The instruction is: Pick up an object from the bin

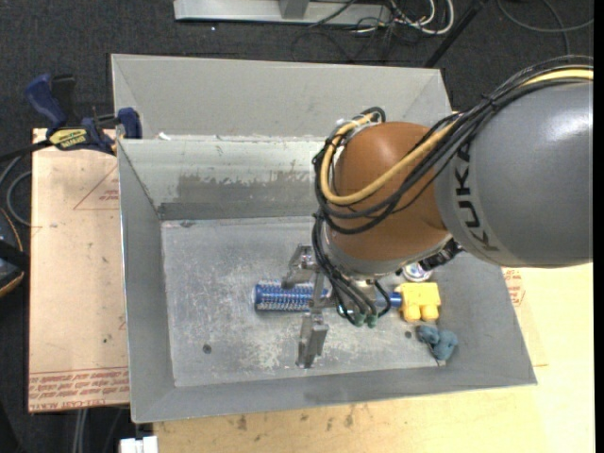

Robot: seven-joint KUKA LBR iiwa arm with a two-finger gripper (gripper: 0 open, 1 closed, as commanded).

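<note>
"Which step was the arm at?"

"The approach, by the look of it. The tool (308, 300) sat low in the grey metal bin (208, 253), its two fingers apart, one on each side of a blue ribbed cylinder (281, 297) lying flat near the middle of the floor. Nothing was clamped."

"And the next move?"

"Probably closing squarely across the cylinder so it couldn't roll out, then lifting straight."

"Anything hard to read?"

"A finger and the black cables hid the cylinder's right end. A yellow blocky plastic piece (420, 300) and a small blue-grey lump (440, 343) lay to the right, apart from the fingers. What the lump was couldn't be made out."
</note>
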